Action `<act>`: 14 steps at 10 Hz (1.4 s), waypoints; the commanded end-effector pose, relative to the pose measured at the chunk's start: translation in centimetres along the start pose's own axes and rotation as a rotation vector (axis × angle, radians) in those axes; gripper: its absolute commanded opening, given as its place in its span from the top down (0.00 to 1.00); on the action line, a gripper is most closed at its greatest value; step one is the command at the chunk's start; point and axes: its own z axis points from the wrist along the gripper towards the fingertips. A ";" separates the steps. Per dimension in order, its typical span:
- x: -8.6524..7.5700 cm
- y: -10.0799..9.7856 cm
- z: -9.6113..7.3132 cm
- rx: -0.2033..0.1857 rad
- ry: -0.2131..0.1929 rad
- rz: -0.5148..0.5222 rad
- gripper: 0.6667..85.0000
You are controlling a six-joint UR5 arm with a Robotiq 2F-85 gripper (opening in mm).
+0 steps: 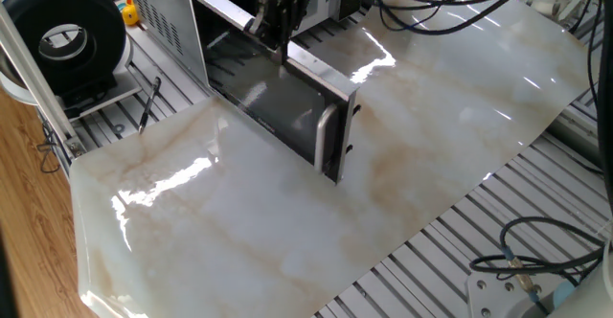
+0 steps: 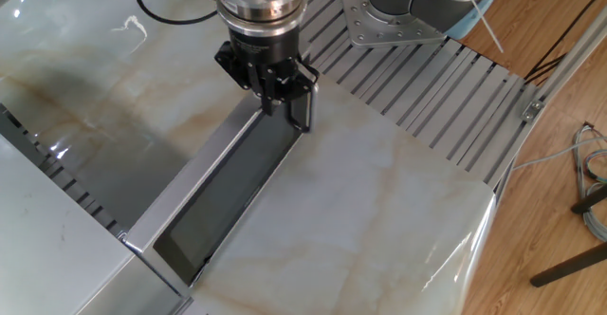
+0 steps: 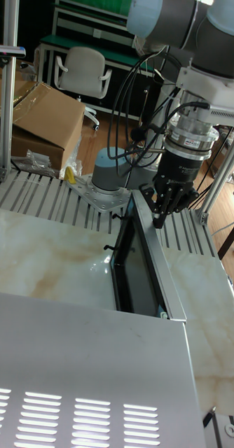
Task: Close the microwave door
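Fingers [image 2: 296, 106] press the half-open microwave door's [image 1: 287, 107] outer edge.

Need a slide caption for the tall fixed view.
UR5 gripper presses against the top edge of the open microwave door, pushing it toward the microwave.

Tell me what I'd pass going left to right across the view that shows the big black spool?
Black spool → small yellow toy → vented microwave side → gripper → open microwave door → loose cables at far right.
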 end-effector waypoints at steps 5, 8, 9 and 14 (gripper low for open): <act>1.1 -2.5 0.3 0.002 0.000 -0.070 0.99; 1.1 -1.4 0.0 -0.041 -0.011 0.008 0.99; 1.2 -1.5 0.0 -0.039 -0.007 0.017 0.99; 0.3 -1.9 0.0 -0.025 -0.043 0.045 0.99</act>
